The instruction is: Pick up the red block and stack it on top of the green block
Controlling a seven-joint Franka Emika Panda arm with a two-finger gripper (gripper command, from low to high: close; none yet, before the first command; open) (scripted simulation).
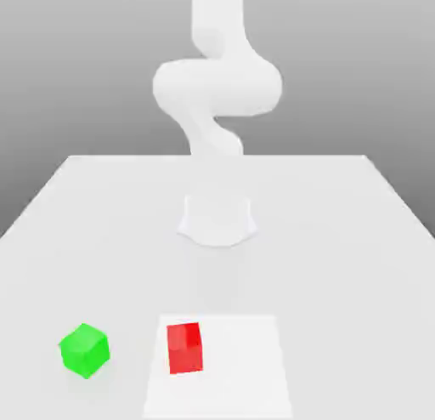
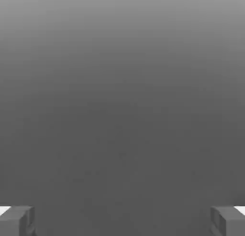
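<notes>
Patch point(image 1: 242, 376), pale and four-sided, is seen at the near side of the table point(image 1: 340, 265), its near edge set close to the bottom of the exterior view. On it the red block point(image 1: 185, 349) is held up flat, placed toward the patch's far part and toward the exterior view's left, with its sides turned only slightly. To the exterior view's left of the patch, on the bare table, the green block point(image 1: 84, 351) is seated at about the same depth, turned so that a corner is pointed nearward. The two blocks are set apart, and nothing is stacked on either one.

Farther back, near the middle from left to right, the arm's base point(image 1: 217, 221) is planted on the table. Above it the white arm point(image 1: 217, 87) is folded in bends, its upper part cut off by the top of the exterior view. Beyond the table's far edge a grey backdrop point(image 1: 68, 70) is seen.

In the hand view the gripper's point(image 2: 122, 221) fingers are spread wide, with nothing held between them.
</notes>
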